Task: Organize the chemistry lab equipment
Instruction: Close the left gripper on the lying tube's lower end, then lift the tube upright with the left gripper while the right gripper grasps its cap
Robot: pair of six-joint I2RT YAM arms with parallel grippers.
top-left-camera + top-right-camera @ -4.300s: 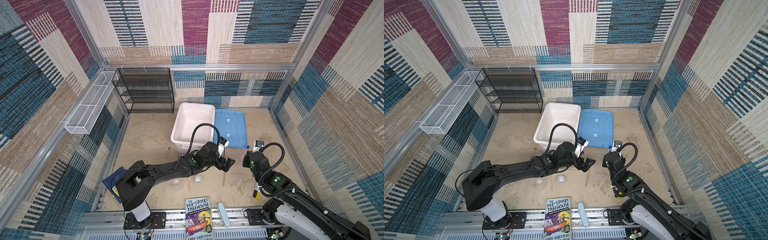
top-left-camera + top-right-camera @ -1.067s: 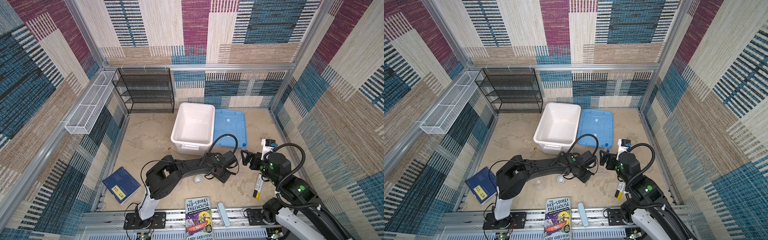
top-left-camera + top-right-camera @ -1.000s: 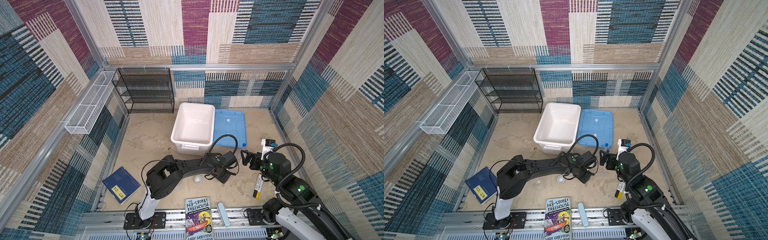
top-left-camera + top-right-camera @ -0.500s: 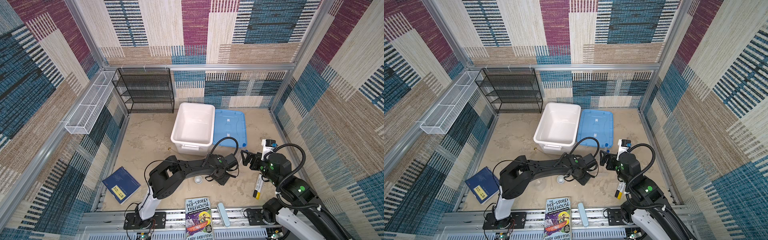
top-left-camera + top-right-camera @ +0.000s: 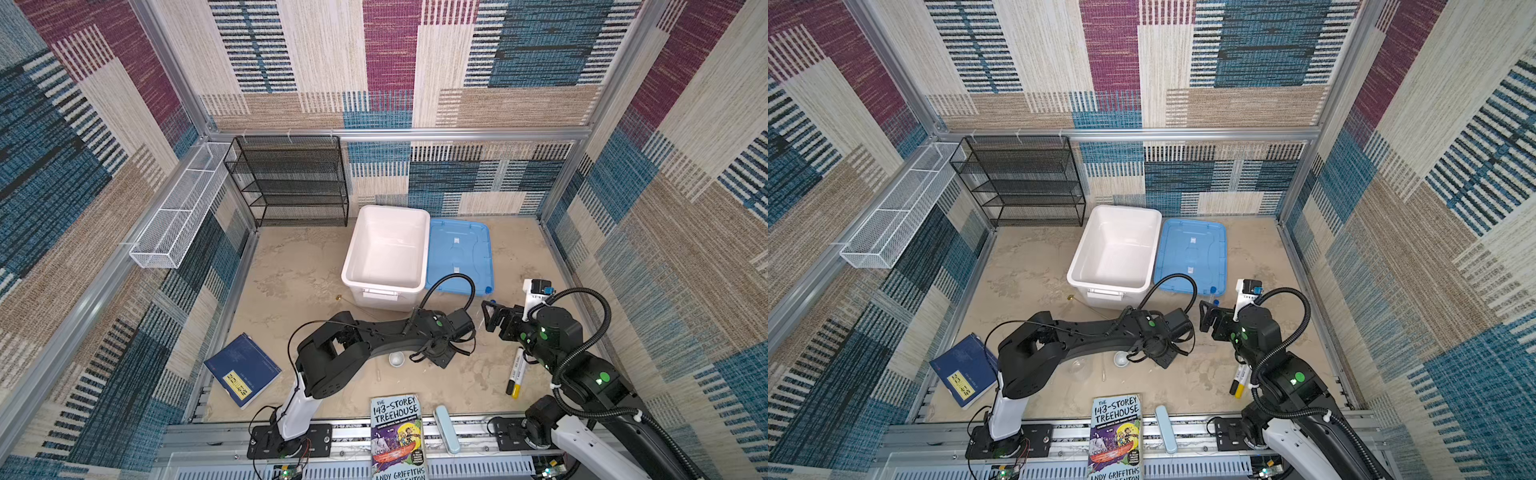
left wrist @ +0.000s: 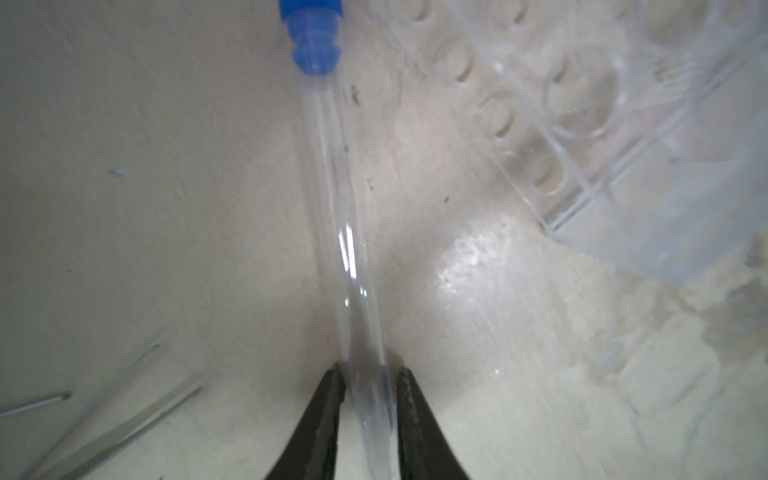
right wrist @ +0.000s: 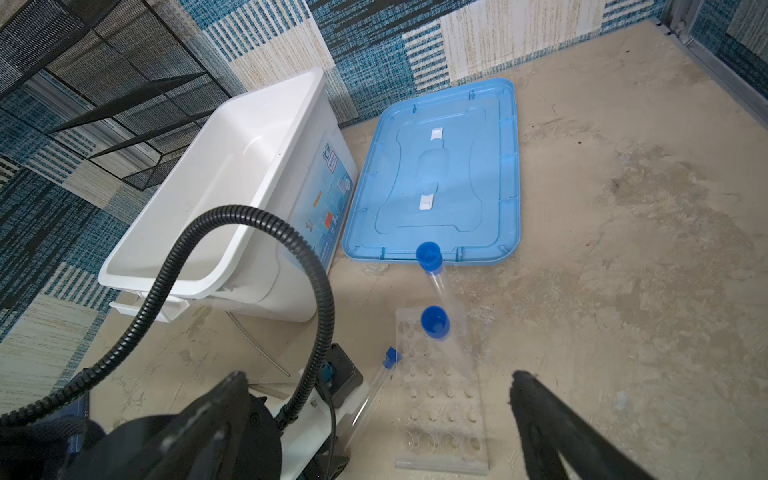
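A clear blue-capped tube [image 6: 336, 208] lies on the sandy floor beside the clear rack [image 6: 582, 124]. My left gripper [image 6: 370, 374] is closing on the tube's closed end, low over the floor in a top view [image 5: 440, 357]. My right gripper [image 7: 378, 395] hangs wide open above the rack [image 7: 440, 390], holding nothing. A second tube [image 7: 435, 322] stands in the rack, and a third tube [image 7: 430, 257] leans beyond it by the lid. The small grey dish [image 5: 396, 359] sits left of my left gripper. Metal tweezers [image 6: 116, 424] lie nearby.
A white bin [image 5: 382, 286] and its blue lid [image 5: 459, 257] lie behind the arms. The brass-tipped rod [image 5: 338, 297] rests by the bin's front. Markers [image 5: 515, 374] lie at right, two books [image 5: 243, 370] [image 5: 397, 436] at the front. A black shelf [image 5: 291, 183] stands at the back.
My left jaws have been closing onto the tube's end over the last second. Before that the left arm came down from the bin front. The right arm has risen and opened its gripper.
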